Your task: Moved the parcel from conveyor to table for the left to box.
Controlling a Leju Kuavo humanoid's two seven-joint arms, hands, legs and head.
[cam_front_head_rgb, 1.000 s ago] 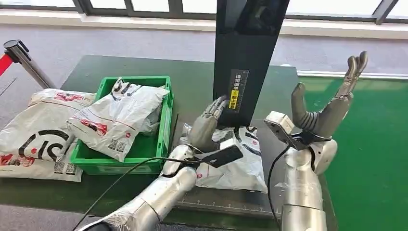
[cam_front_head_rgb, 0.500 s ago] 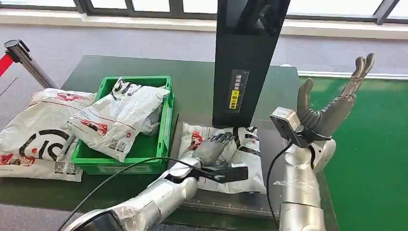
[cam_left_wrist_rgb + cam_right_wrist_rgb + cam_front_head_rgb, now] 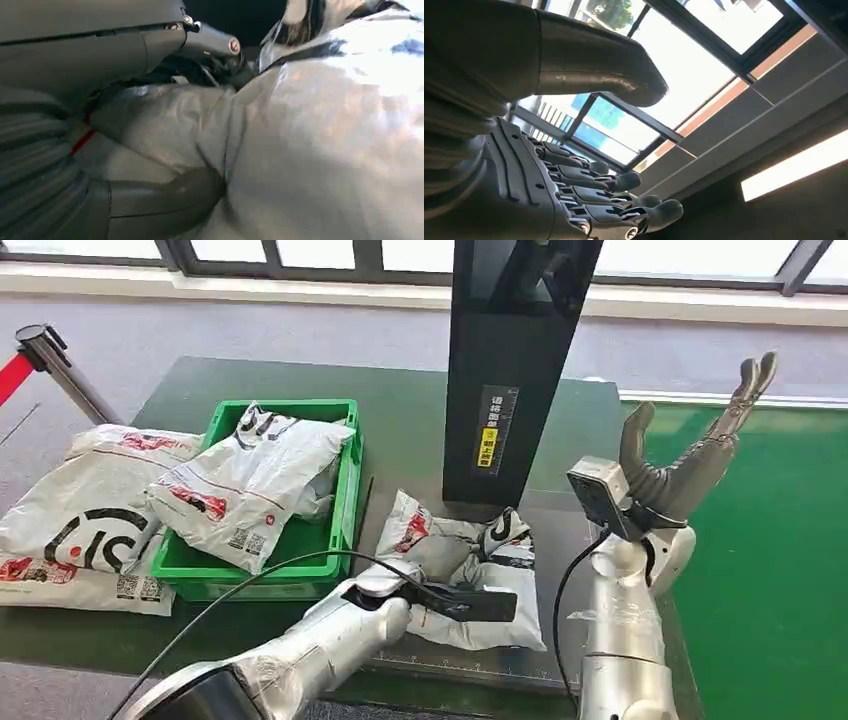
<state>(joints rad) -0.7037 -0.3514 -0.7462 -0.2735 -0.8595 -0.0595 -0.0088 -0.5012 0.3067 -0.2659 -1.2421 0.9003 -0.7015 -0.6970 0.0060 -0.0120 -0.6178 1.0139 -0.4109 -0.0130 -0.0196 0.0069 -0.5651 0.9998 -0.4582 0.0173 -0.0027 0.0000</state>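
Note:
The white plastic parcel (image 3: 495,595) lies crumpled on the dark table (image 3: 400,430), just in front of the black column (image 3: 510,370). My left hand (image 3: 437,552) lies on its middle and grips a bunched fold of it. In the left wrist view the thumb (image 3: 165,200) and the dark fingers (image 3: 210,42) pinch the parcel's (image 3: 325,125) plastic between them. My right hand (image 3: 690,465) is raised above the table's right side, fingers spread and pointing up, holding nothing. The right wrist view has that hand (image 3: 549,185) against windows and ceiling.
A green crate (image 3: 347,490) holding white parcels (image 3: 245,480) stands left of my left hand. More parcels (image 3: 85,510) lie on the table's left end. The green conveyor (image 3: 770,560) runs along the right. A stanchion (image 3: 55,365) stands at far left.
My left hand came down from the column's foot onto the parcel and closed on it, bunching the flat bag into folds. My right hand shifted slightly right.

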